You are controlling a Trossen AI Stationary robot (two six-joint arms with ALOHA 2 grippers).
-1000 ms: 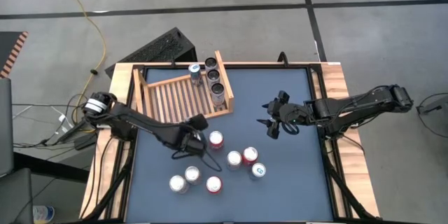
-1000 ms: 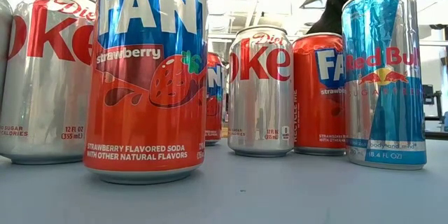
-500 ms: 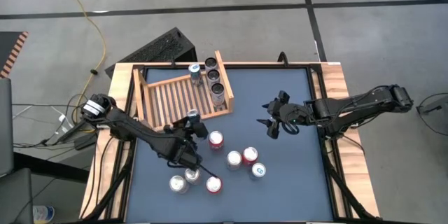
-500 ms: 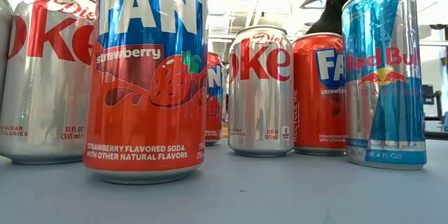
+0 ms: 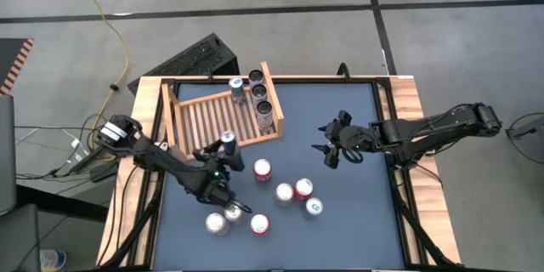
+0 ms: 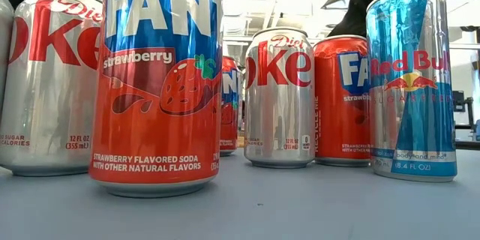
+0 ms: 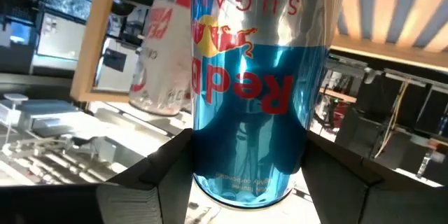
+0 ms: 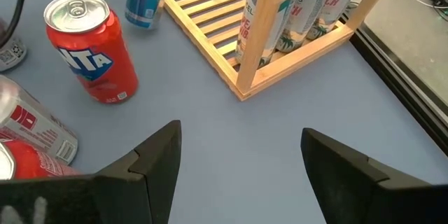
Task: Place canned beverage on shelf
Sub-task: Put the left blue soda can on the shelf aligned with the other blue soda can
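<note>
The table (image 5: pixel 357 229) had a dark blue top framed in pale wood, and the shelf (image 5: pixel 217 117), a light-wood slatted rack with raised side boards, lay at its far left part. Along the shelf's right side board stood three cans (image 5: pixel 257 95); in the right wrist view these (image 8: pixel 294 10) showed white labels with palm trees, their lettering too cut off to read. The left gripper (image 5: pixel 223 155) hovered just off the shelf's near edge, clamped around a slim blue-and-silver Red Bull can (image 7: pixel 255 84), whose label read "Red" with "SUGAR" printed above the bull emblem. The right gripper (image 5: pixel 333 146) waited well to the right of the shelf, its jaws spread and empty. Nearer than the shelf, seven cans stood loose on the table: the low view showed a red Fanta can (image 6: pixel 159 82) reading "Strawberry" and "Strawberry flavored soda with other natural flavors", silver Diet Coke cans (image 6: pixel 279 97), another Fanta can (image 6: pixel 341 99) and a second Red Bull can (image 6: pixel 412 82) marked "8.4 fl oz".
</note>
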